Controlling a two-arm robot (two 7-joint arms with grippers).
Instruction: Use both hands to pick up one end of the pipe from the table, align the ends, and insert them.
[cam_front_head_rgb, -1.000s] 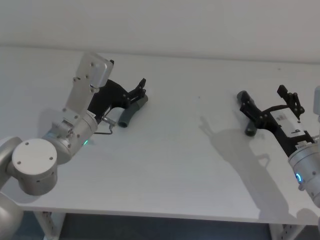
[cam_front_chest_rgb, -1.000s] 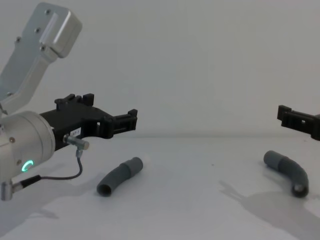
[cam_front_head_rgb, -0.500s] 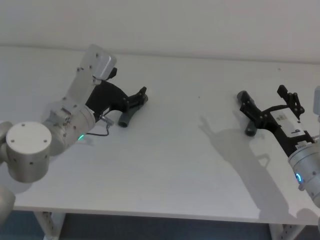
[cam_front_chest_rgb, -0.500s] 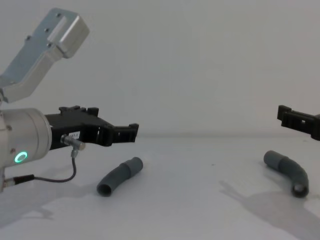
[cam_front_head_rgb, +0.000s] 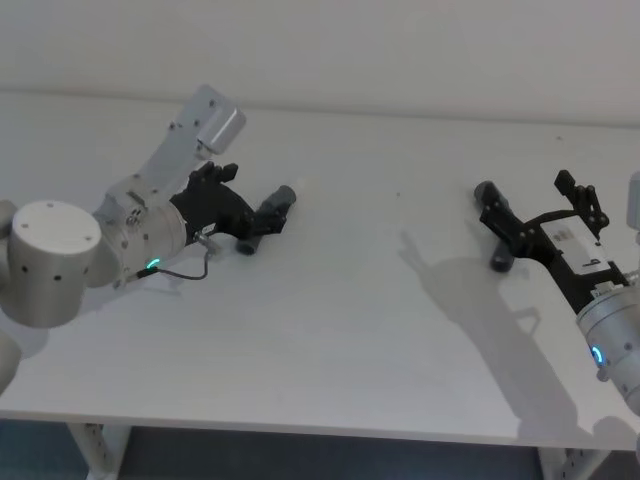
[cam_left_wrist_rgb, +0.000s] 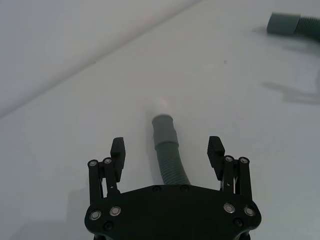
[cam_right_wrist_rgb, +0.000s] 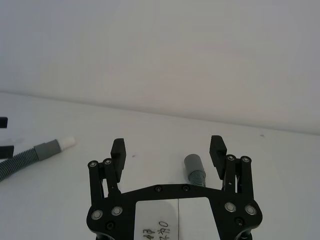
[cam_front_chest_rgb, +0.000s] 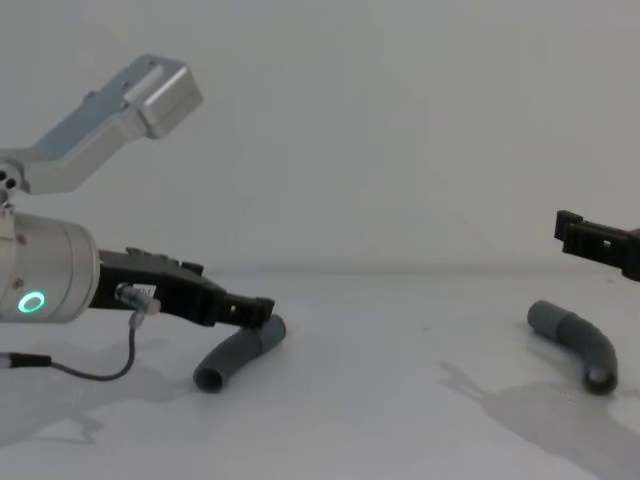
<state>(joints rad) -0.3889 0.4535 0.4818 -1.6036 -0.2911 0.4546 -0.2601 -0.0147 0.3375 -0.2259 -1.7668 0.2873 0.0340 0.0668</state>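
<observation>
On the white table (cam_front_head_rgb: 350, 340) lie two grey bent pipe pieces. The left piece (cam_front_head_rgb: 281, 195) has a whitish tip (cam_left_wrist_rgb: 161, 105) and a ribbed body (cam_left_wrist_rgb: 169, 152). My left gripper (cam_front_head_rgb: 255, 205) is low over it, open, with one finger on each side of the piece (cam_front_chest_rgb: 238, 352) and not closed on it. The right piece (cam_front_head_rgb: 499, 262) shows its wide collar end (cam_right_wrist_rgb: 194, 167). My right gripper (cam_front_head_rgb: 535, 205) hovers above that piece (cam_front_chest_rgb: 575, 342), open, with the collar between its fingers (cam_right_wrist_rgb: 118, 148) in the right wrist view.
A pale wall runs behind the table. The wide middle stretch of the table (cam_front_chest_rgb: 400, 400) between the two pieces carries only arm shadows. The left arm's silver link (cam_front_head_rgb: 205, 120) sticks up behind the left gripper.
My left gripper has dropped closer to the left piece but is still above it. The right gripper and both pipe pieces have not moved.
</observation>
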